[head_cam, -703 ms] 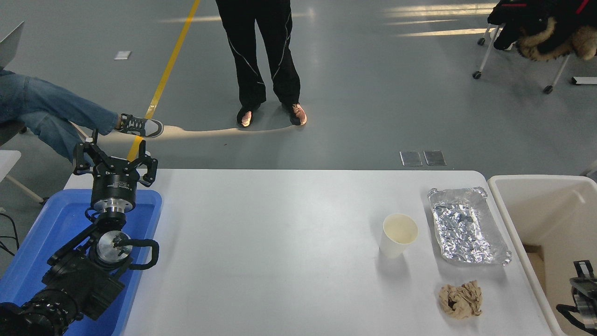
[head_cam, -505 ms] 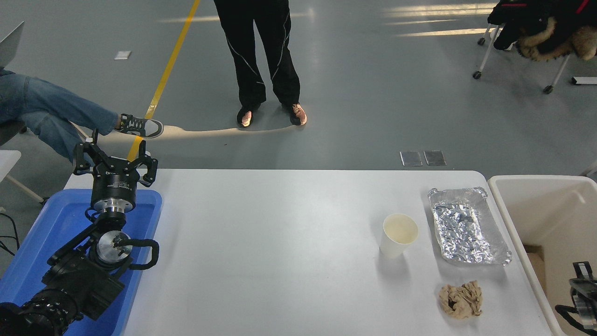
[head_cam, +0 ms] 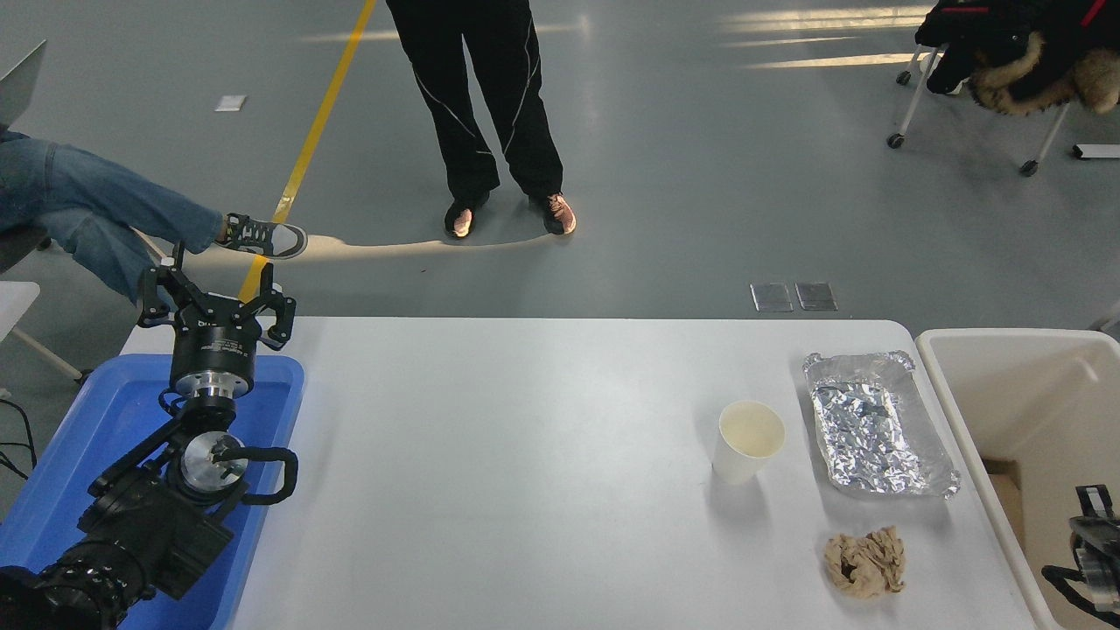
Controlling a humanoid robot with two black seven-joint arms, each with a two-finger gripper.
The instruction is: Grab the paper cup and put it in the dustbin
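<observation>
Nearest, at the right edge of the white table [head_cam: 525,490], only a sliver of the right gripper [head_cam: 1089,551] shows, low over the large cream-beige rectangular plastic dustbin [head_cam: 1006,346]; whether its fingers are apart or together I cannot tell. Near the table's near right corner lies a crumpled brown paper wad [head_cam: 864,564]. Further in stands the small white tapered paper cup [head_cam: 748,442], upright, mouth up, leaning a little in this view, left of and beyond that gripper (clearly the nearer arm). Between cup and bin sits a crinkled silver foil tray [head_cam: 875,424], just beside the cup, so the reach and the carry back probably have to pass over it. The left gripper [head_cam: 214,302] is parked at the far left corner above a blue plastic tray [head_cam: 52,490], fingers spread.
</observation>
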